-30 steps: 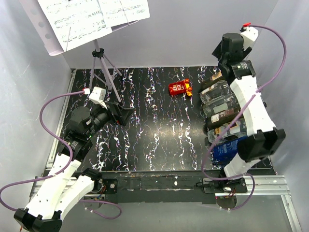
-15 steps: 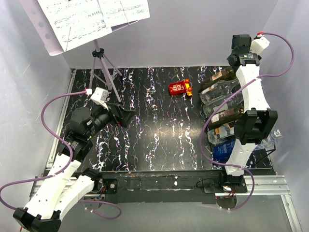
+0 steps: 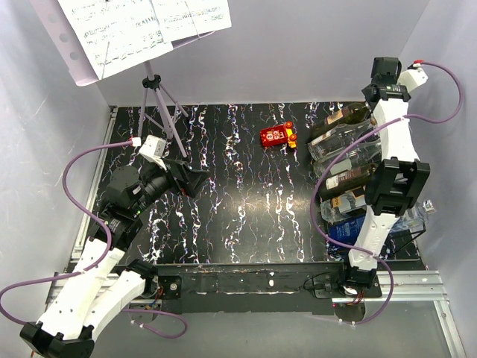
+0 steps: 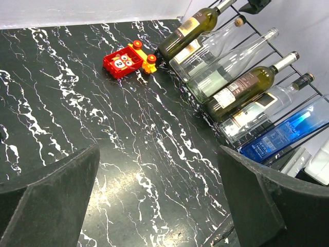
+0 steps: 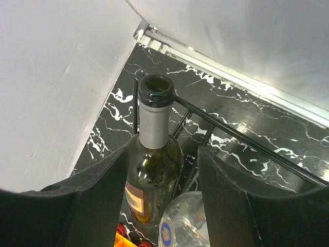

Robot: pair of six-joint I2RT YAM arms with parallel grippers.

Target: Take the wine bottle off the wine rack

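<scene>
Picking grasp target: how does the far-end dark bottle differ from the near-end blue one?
Colour: dark bottle olive, cream label; blue bottle blue. Grip: dark bottle sits inside the open right gripper, blue bottle has none near. Both lie on the wine rack.

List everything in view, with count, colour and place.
table: one, black with white veins, under everything.
wine rack: one, black wire, table's right side.
wine bottle: one, dark green, rack's far end.
second wine bottle: one, dark green, fourth from far end.
clear bottles: three, in the rack.
blue bottle: one, rack's near end.
toy: one, red and yellow, left of the rack.
music stand: one, lilac, holding sheet music, far-left corner.
left hand: one, black, open above the table's left.
right hand: one, black, open, flanking the wine bottle.
</scene>
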